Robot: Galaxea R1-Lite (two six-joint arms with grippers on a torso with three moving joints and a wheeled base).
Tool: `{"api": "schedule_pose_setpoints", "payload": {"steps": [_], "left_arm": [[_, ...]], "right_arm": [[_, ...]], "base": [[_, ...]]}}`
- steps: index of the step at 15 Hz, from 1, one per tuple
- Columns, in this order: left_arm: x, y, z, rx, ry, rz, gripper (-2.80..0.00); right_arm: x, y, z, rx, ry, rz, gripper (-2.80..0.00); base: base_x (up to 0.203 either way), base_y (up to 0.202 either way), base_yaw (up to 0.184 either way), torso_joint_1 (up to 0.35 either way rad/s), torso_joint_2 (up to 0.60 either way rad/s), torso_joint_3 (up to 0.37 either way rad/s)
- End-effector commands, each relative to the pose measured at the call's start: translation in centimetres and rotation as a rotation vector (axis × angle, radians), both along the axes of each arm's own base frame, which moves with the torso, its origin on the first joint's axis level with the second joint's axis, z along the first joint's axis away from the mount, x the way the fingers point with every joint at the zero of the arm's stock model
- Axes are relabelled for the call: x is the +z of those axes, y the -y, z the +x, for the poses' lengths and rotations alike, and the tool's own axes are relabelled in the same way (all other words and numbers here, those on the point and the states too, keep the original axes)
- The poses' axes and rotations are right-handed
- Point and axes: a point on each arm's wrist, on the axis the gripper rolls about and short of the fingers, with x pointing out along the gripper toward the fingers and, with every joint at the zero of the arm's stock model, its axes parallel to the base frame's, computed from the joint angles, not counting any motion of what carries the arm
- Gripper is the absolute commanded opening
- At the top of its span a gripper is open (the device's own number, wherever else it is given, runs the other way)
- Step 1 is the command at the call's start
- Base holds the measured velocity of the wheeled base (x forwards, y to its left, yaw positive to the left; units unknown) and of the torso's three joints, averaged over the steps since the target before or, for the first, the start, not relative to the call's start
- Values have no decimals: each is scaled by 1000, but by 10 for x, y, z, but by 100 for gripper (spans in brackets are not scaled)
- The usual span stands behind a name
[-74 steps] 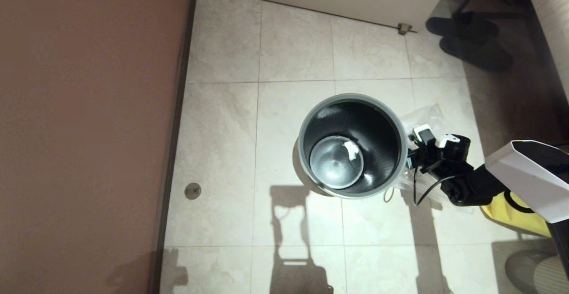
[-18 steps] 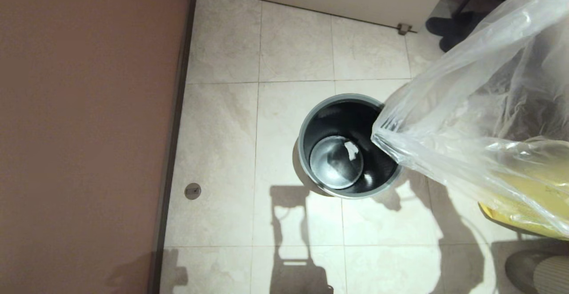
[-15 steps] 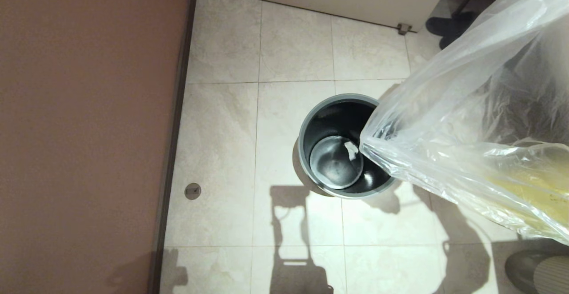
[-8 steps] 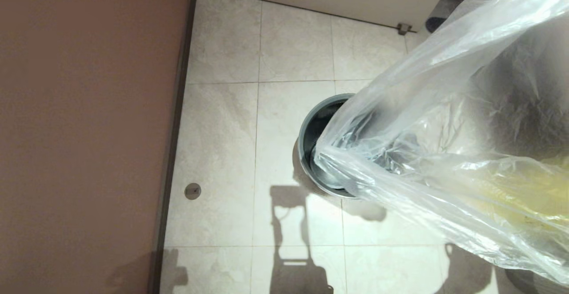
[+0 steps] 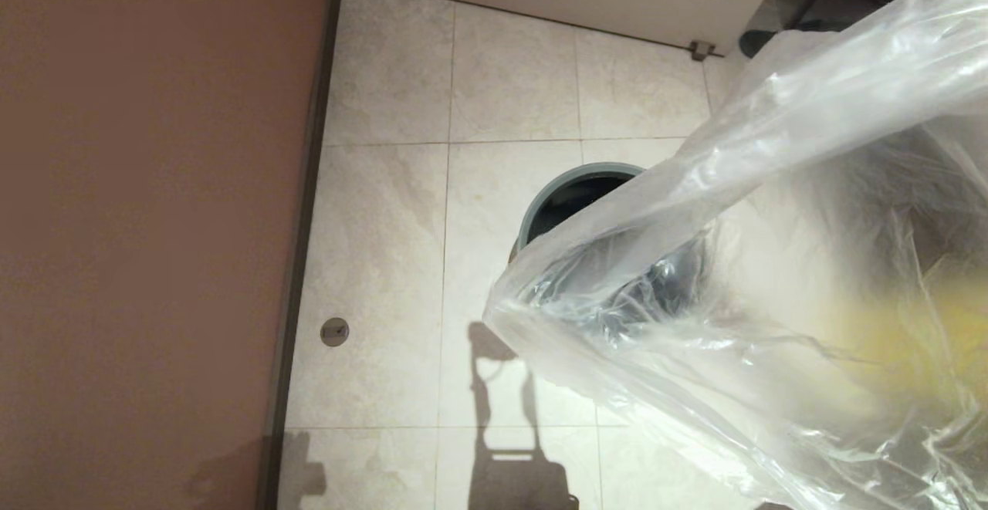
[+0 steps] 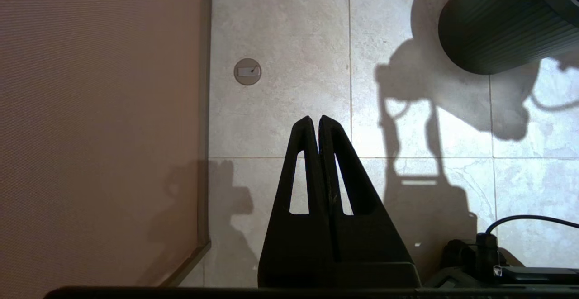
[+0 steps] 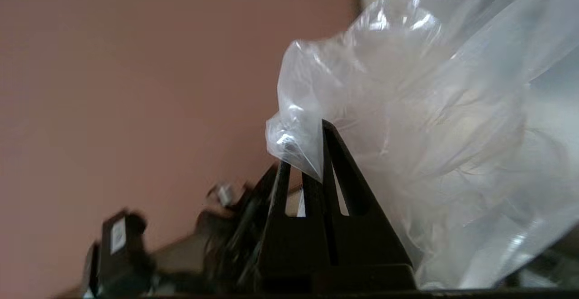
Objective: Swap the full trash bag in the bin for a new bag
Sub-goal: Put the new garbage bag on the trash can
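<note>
Above the bin [image 5: 573, 180], the right hand [image 7: 322, 129] pinches the new bag [image 5: 772, 278]; the left hand [image 6: 315, 120] hangs pressed together.

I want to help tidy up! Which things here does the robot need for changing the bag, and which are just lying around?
Needed: the bin; the new bag, pinched in the shut right gripper.

Just around: round floor drain cover; door stopper; the left gripper, idle, shut.

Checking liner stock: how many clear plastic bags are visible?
1. The new bag, pinched in the right pincer, hangs over the bin. Others may be hidden behind it.
</note>
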Motion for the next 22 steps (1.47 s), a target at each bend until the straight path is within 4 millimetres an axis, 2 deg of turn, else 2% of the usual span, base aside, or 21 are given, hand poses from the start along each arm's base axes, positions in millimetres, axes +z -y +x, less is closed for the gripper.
{"api": "schedule_pose_setpoints", "payload": {"steps": [1,4,7,13,22], "left_arm": [[0,0,0,1,-2,0,-280],[0,0,0,2,-2,0,-280],[0,0,0,0,-2,0,-280],[0,0,0,0,-2,0,-280],[0,0,0,0,-2,0,-280]], "right_arm": [[-13,-5,3,46,-58,-19,-280],[-28,-5,0,93,-86,-23,-280],[-39,-13,7,183,-49,7,-280],[-59,-37,41,289,-1,37,-280],[-57,-67,83,313,77,73,-280]], "base": [[0,0,0,0,0,0],[0,0,0,0,0,0],[0,0,0,0,0,0],[0,0,0,0,0,0],[0,0,0,0,0,0]]}}
